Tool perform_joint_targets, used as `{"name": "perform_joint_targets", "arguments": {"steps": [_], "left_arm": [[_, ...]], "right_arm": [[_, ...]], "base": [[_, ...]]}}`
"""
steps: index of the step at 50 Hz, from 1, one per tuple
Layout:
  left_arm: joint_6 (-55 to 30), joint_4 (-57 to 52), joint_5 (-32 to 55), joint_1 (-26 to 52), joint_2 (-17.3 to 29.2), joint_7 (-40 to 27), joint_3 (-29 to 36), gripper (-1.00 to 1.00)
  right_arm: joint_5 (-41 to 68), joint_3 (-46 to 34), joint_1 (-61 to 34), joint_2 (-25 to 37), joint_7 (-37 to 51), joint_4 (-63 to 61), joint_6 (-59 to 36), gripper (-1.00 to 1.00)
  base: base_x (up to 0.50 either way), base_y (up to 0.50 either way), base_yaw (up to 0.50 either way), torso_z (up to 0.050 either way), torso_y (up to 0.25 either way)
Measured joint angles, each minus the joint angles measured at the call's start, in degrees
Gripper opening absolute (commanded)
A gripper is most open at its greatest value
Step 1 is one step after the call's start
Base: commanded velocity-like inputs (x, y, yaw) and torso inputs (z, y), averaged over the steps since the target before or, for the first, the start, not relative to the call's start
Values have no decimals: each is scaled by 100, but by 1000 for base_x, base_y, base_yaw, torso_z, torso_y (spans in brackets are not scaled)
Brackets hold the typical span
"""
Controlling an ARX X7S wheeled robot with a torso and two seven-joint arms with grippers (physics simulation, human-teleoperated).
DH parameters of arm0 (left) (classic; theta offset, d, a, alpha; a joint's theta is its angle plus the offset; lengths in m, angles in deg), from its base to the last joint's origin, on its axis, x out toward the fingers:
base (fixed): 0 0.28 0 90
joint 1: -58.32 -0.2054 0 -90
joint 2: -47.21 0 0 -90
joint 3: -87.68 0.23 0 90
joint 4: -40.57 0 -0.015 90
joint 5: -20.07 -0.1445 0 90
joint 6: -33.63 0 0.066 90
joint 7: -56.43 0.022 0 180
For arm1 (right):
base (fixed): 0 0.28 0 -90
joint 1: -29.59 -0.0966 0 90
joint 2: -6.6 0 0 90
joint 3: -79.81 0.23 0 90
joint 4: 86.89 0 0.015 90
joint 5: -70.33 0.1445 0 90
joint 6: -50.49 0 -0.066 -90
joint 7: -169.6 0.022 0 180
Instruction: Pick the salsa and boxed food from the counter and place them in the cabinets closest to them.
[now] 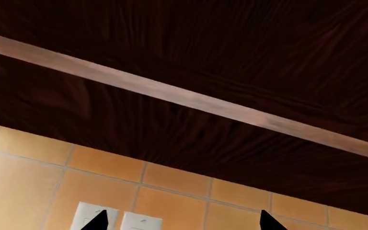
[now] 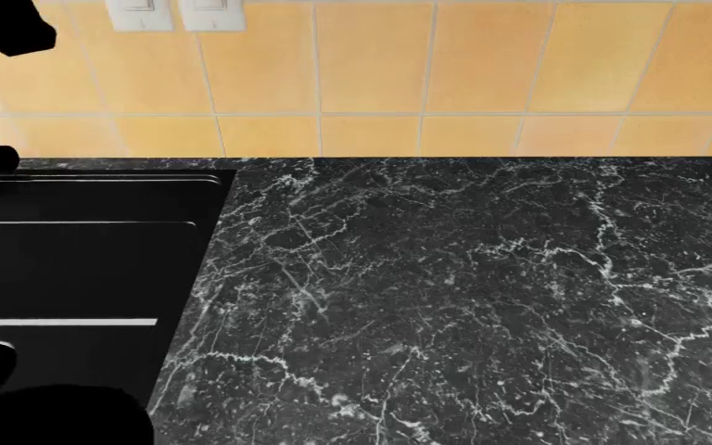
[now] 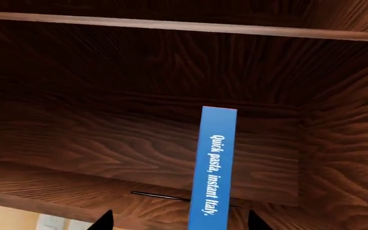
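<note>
Overhead, dark wood cabinets (image 3: 107, 139); veined black counter (image 2: 480, 297); both hands open.

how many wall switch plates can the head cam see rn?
2. Both sit on the tiled wall above the counter: left plate, right plate, side by side, cut off by the frame edge. More may sit out of frame.

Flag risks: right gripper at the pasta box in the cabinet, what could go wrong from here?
1. The boxed food stands upright on its narrow edge on the cabinet shelf; a nudge from the right gripper while retreating could tip it.
2. The head view shows the counter, sink and tiled wall, but neither cabinet is visible there, and clearance is hard to judge.
</note>
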Motion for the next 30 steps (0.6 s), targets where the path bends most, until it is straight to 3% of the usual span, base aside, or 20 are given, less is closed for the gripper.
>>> {"name": "perform_joint_targets", "arguments": {"steps": [12, 30], "left_arm": [[108, 56, 2105, 124, 561, -1611, -557, 100], [844, 69, 3766, 94, 1302, -2990, -862, 100]], "right_arm": [[192, 396, -1, 298, 1, -382, 95, 100], [397, 963, -1, 554, 1, -863, 106, 100]], "base": [[0, 0, 0, 0, 0], [0, 0, 0, 0, 0]]}}
